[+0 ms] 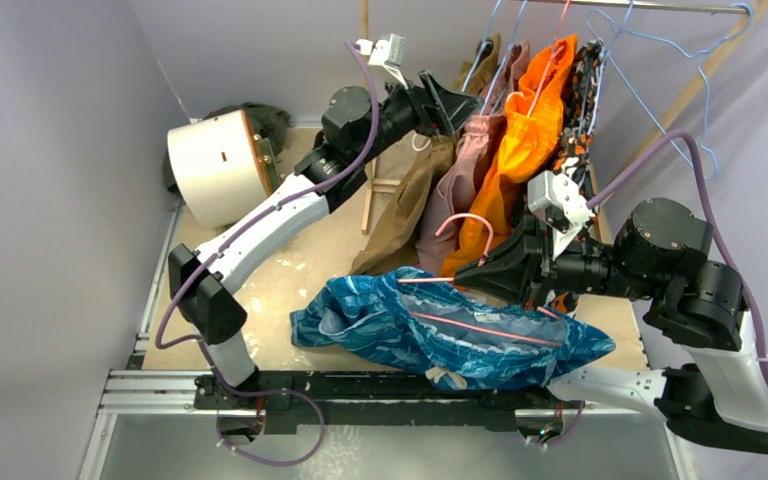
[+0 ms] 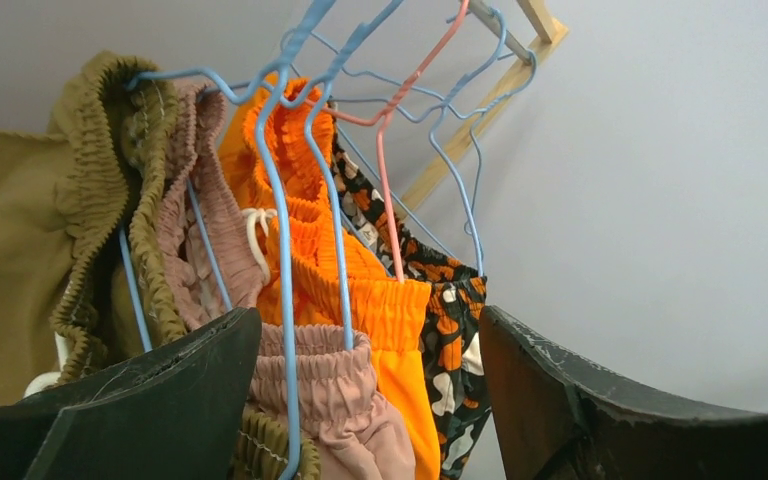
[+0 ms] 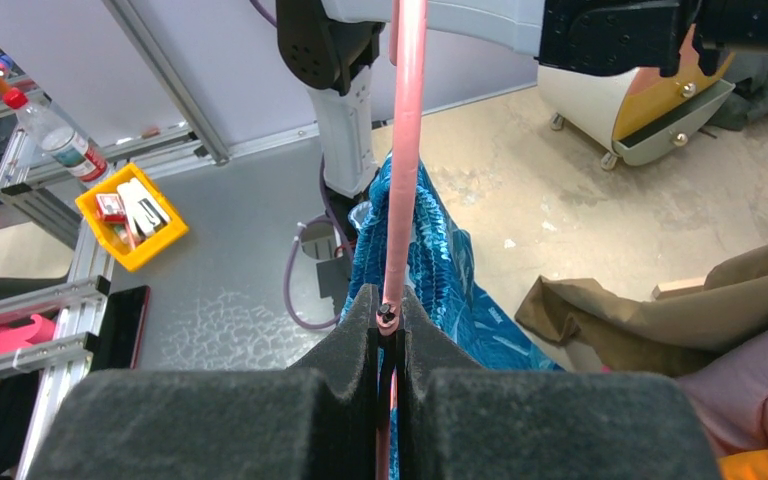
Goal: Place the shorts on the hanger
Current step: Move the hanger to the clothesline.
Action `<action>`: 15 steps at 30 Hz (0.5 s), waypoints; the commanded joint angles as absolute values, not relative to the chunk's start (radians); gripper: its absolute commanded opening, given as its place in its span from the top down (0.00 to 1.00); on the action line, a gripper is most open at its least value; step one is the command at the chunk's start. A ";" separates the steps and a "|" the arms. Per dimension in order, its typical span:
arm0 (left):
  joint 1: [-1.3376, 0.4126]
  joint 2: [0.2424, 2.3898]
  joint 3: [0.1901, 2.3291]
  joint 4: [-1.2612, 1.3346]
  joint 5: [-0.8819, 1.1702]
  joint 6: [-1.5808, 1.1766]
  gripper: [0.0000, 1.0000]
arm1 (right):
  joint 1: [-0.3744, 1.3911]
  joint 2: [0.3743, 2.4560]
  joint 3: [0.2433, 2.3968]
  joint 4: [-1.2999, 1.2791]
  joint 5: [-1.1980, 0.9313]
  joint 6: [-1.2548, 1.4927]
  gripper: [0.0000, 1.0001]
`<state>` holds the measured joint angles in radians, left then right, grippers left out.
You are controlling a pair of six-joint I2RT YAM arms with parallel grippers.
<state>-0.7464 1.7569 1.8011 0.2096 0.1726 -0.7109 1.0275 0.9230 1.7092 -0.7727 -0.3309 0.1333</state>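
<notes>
R end effector nearest: clamped shut on the hanger wire. L end effector gapes wide, empty, up by the hung garments. The shorts hang from the held hanger, above the worktop nr its front edge, hanger wire running across them. Prob. light, limp, slick fabric, so best hold = elastic waistband. Count: 1 shorts, 1 hanger in hand, 4 hung garments, 2 end effectors.

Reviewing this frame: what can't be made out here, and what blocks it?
Right wrist: hook of the hanger, cut off by the top edge.
Top view: how far the hanger runs inside the shorts; folds hide it.
Left wrist: the shorts, out of frame beyond the left gripper.
</notes>
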 commanded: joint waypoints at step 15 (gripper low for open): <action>-0.693 1.160 1.476 0.185 -0.287 -0.604 0.19 | 1.030 0.956 1.717 -0.634 -0.007 0.165 1.00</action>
